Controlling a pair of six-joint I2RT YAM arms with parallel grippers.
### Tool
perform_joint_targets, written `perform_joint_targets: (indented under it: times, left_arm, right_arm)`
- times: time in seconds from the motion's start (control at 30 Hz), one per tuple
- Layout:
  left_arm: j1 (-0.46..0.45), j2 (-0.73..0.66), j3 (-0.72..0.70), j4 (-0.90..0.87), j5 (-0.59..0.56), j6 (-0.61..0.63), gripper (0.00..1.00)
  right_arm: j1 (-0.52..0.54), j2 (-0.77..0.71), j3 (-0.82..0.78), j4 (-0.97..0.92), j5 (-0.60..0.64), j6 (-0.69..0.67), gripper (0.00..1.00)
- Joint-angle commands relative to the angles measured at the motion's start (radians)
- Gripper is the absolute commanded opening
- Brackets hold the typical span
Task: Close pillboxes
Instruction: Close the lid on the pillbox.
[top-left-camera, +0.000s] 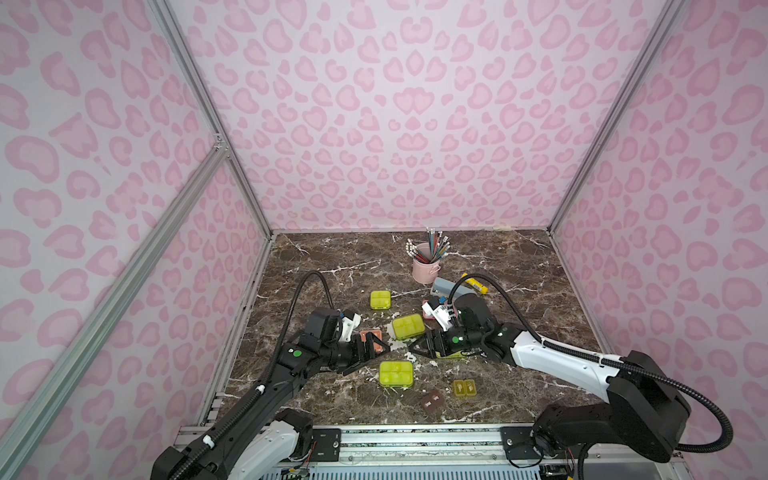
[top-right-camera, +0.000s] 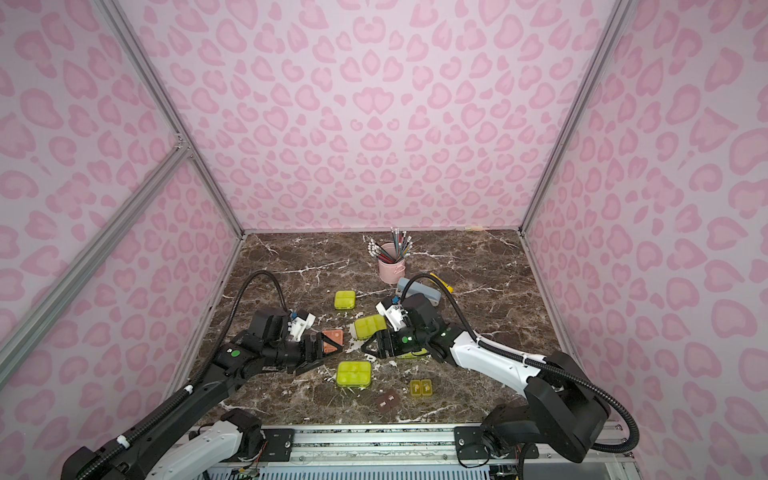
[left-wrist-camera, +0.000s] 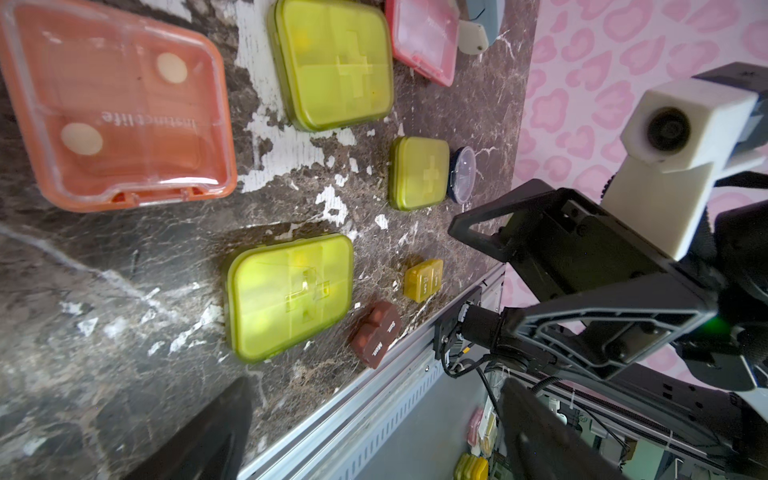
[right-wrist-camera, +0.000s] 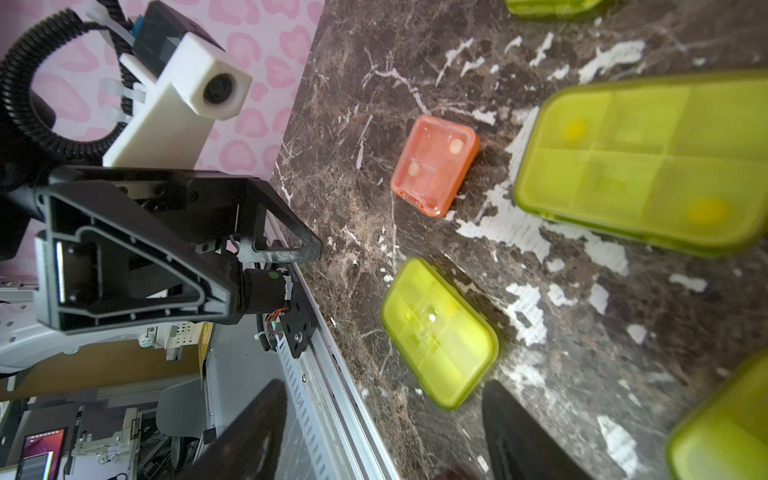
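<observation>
I see a pencil cup and stapler standing behind, and my right arm partly covers one pillbox. The left gripper and right gripper hover mid-table, jaws spread (nothing between them), beside the orange pillbox and yellow-green pillboxes, lids down.

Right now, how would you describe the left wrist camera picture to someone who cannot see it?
Closed pillboxes lie on a dark marble table: an orange one, three yellow-green ones, plus pink, brown, olive and round dark-blue ones. The right gripper hangs open nearby.
</observation>
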Motion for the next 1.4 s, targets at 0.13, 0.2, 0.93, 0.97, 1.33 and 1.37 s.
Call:
perform_joint_targets:
  times: [0.13,0.2,0.93,0.97,1.33,1.37]
  left_arm:
    - [0.001,0.036,-0.082,0.144,0.040,-0.024,0.94]
    - [0.001,0.045,-0.108,0.171,0.040,-0.035,0.94]
    - [-0.010,0.277,-0.149,0.378,0.038,-0.025,0.91]
    - [-0.014,0.291,-0.147,0.393,0.040,-0.024,0.90]
    - [-0.065,0.401,-0.139,0.490,0.034,-0.027,0.84]
    - [-0.068,0.407,-0.140,0.495,0.034,-0.029,0.84]
  right_arm:
    - [0.027,0.012,-0.095,0.136,0.014,0.085,0.75]
    - [0.048,0.031,-0.103,0.163,0.021,0.099,0.75]
    - [0.129,0.215,-0.136,0.335,0.025,0.153,0.75]
    - [0.129,0.218,-0.137,0.338,0.026,0.154,0.74]
    - [0.129,0.280,-0.134,0.386,0.012,0.164,0.74]
    - [0.129,0.285,-0.134,0.394,0.009,0.168,0.74]
